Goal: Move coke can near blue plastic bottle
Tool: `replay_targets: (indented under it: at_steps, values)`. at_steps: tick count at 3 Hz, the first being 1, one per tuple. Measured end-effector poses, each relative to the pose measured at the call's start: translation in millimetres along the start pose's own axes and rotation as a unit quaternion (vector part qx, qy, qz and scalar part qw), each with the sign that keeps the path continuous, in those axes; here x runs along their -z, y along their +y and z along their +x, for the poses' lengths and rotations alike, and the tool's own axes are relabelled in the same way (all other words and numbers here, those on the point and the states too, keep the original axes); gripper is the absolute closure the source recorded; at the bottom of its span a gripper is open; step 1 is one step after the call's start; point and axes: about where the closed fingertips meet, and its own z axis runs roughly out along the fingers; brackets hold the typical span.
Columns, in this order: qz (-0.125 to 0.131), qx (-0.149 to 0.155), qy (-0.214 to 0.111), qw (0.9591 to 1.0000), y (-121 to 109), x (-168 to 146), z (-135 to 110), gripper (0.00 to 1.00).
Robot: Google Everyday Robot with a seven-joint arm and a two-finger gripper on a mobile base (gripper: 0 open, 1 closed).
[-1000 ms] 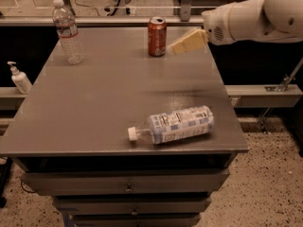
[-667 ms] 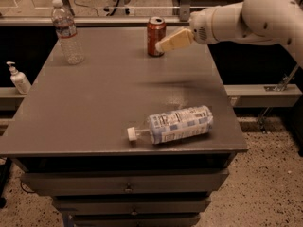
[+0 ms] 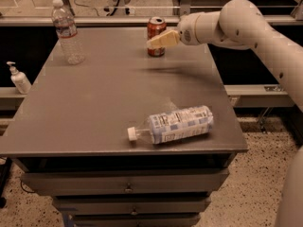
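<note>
Three drink containers sit on a grey table (image 3: 104,93), which you see from above its front edge. At the far edge, a little right of centre, the coke can (image 3: 155,26) stands upright, red with a silver top. The gripper (image 3: 158,40) reaches in from the right at the can's mid-height. Its pale beige tip crosses in front of the can's body and hides part of the red. You cannot tell from this angle whether the gripper is apart or together, or whether it touches the can or merely sits in front of it. Behind it, the white arm (image 3: 246,22) curves away to the right and down past the edge of view.

The blue plastic bottle (image 3: 182,124) lies on its side near the front edge of the table, right of centre and well apart from the coke can. Its white cap (image 3: 132,134) points left and slightly toward you, and its pale blue-and-white label faces up.

A clear water bottle (image 3: 67,32) stands upright at the far left corner of the table, well apart from both other containers. Off the table to the left, a small white pump dispenser (image 3: 19,78) stands on a lower ledge. Below the tabletop you see the fronts of grey drawers (image 3: 128,188).
</note>
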Motion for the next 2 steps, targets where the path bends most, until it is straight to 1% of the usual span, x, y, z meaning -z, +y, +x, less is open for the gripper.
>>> replay_targets:
  at_steps: [1,2]
  values:
    - [0.001,-0.01,-0.008,0.9999,-10,-24,4,0.0]
    - [-0.006,-0.026,-0.018,0.9995,-11,-38,6,0.16]
